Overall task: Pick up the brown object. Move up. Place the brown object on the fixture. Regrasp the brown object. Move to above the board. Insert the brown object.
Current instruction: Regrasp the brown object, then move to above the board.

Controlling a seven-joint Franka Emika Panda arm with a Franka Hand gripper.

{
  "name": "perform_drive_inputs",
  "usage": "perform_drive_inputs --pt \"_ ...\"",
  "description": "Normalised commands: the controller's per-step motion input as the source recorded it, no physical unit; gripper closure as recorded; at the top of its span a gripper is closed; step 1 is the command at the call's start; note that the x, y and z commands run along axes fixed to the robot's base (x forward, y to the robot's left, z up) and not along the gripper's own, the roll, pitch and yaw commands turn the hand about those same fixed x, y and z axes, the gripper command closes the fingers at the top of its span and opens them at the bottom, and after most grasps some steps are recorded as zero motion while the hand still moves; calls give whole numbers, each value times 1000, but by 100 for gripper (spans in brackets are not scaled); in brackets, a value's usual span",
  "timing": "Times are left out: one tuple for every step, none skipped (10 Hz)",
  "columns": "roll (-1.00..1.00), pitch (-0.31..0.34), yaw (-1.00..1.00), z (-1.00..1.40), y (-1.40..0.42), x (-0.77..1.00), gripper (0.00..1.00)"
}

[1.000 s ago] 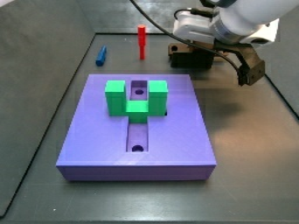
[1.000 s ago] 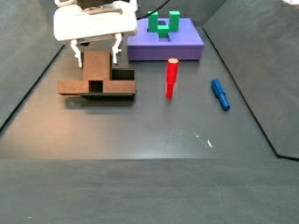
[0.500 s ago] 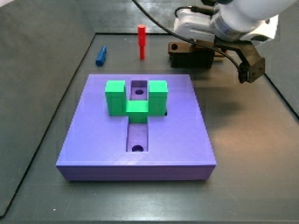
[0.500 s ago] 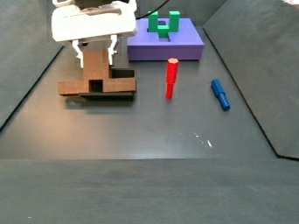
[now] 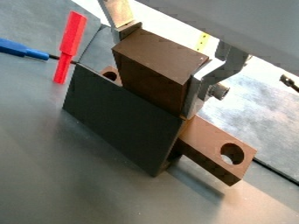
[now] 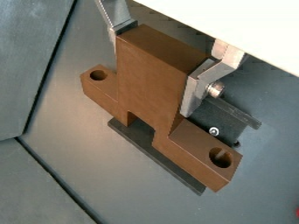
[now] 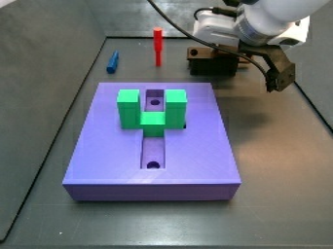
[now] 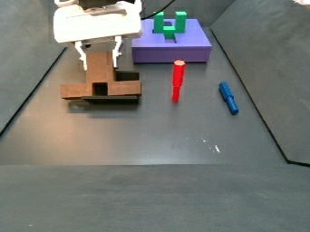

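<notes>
Gripper (image 8: 97, 56) sits low at the far end of the table from the board (image 7: 154, 146), directly over the fixture (image 8: 107, 97). In both wrist views its silver fingers (image 6: 208, 80) stand either side of the upright stem of the brown object (image 6: 158, 101), narrow set and flat against it, so the hand appears to be holding the stem; actual contact on the far finger is hard to confirm, as only a sliver of it shows.

Brown object: T-shaped in a wrist view, stem rising between the fingers, crossbar lying low with a round hole near each end. The crossbar rests across the fixture; one end sticks out past the dark upright wall of the fixture (image 5: 122, 122), hole visible there. In a side view the brown object (image 8: 94, 80) shows as a stem under the gripper and a bar along the fixture's top.

Fixture itself: dark base plate on the grey floor, with an upright plate facing the wrist camera. In a side view its dark upright plate shows below the arm.

Board: purple, near the camera in that side view, with a lengthwise slot and a green block (image 7: 150, 108) seated on it. Well apart from the gripper.

Red peg (image 8: 179, 81) stands upright on the floor between fixture and blue peg (image 8: 227, 97), which lies flat. Both are untouched, beside the fixture, not on the board.
</notes>
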Motion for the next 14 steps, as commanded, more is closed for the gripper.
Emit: perform_drive_inputs --pt "0 0 0 0 0 0 100" --pt "0 0 0 0 0 0 100" --pt "0 0 0 0 0 0 100" --pt "0 0 0 0 0 0 100" --pt "0 0 0 0 0 0 100" --pt "0 0 0 0 0 0 100" --pt "0 0 0 0 0 0 100" --pt "0 0 0 0 0 0 100" --pt "0 0 0 0 0 0 100" --pt "0 0 0 1400 0 0 100" --pt "-62 -53 17 1400 -14 16 100" --pt "-88 -50 11 1400 -7 -2 100" --pt "-38 -26 -13 1400 -1 8 100" --pt "-11 8 -23 1400 -22 17 100"
